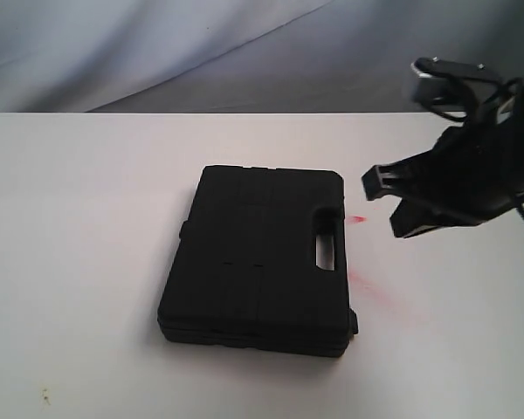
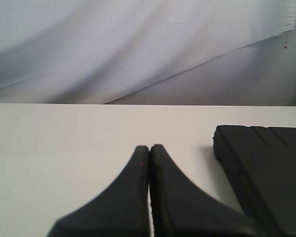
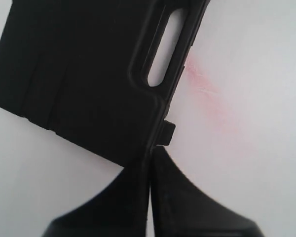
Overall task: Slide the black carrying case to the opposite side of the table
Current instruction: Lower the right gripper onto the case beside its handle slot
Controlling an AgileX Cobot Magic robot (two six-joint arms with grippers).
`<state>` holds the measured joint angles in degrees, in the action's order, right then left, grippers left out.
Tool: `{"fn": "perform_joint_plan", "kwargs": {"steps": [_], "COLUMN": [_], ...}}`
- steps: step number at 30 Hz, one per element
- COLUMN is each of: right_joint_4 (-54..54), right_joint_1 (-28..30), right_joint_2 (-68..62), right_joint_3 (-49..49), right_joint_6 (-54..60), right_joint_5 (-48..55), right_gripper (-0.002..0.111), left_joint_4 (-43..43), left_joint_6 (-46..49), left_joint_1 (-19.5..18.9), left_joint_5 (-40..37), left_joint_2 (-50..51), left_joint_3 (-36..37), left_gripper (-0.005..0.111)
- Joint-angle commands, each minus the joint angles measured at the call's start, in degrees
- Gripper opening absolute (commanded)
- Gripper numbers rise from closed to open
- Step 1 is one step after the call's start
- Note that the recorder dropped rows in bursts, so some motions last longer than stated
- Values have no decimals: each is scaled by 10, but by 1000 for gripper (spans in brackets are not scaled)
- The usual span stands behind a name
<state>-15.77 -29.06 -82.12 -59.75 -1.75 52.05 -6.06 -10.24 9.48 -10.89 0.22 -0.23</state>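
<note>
The black carrying case (image 1: 258,259) lies flat near the middle of the white table (image 1: 87,218), its handle slot (image 1: 325,251) on the right side. My right gripper (image 1: 389,205) hovers just right of the handle side, apart from the case. In the right wrist view its jaws are pressed together and empty; the right gripper (image 3: 151,147) lines up with the case (image 3: 79,74) corner near a small latch tab (image 3: 167,133). My left gripper (image 2: 149,146) is shut and empty, well up over bare table (image 2: 64,148), with the case (image 2: 266,168) off to one side. The left arm is outside the exterior view.
Faint red smears (image 1: 367,284) mark the table right of the case, also shown as red smears (image 3: 212,94) in the right wrist view. A grey-white cloth backdrop (image 1: 157,44) hangs behind the table's far edge. A small speck (image 1: 44,397) sits near the front left.
</note>
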Motion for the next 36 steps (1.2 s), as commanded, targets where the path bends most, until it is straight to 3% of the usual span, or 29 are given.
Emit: {"fn": "perform_joint_plan", "kwargs": {"steps": [1,10,21,23,28,36], "right_joint_4": [29,91,89,81,80,108], "right_joint_1": [-33,-56,-56,-56,-56,-49], "right_joint_2": [-48,-112,-162,-173,-202,-236], "right_joint_3": [-3,-3,-3,-3,-46,-77], "right_joint_6": [-33,-120,-132,-132,-133,-145], "right_joint_5": [-44,-114,-225,-233,-207,-178], "right_gripper": [0,0,0,3,30,32], "left_joint_4": [4,4,4,4,4,4], "left_joint_6": [0,0,0,0,0,0], "left_joint_1": [4,4,4,4,4,4], "left_joint_5": [0,0,0,0,0,0], "left_joint_2": [-2,-2,-2,-2,-2,-2], "left_joint_3": [2,2,2,2,2,2], "left_gripper": [0,0,0,0,0,0]}}
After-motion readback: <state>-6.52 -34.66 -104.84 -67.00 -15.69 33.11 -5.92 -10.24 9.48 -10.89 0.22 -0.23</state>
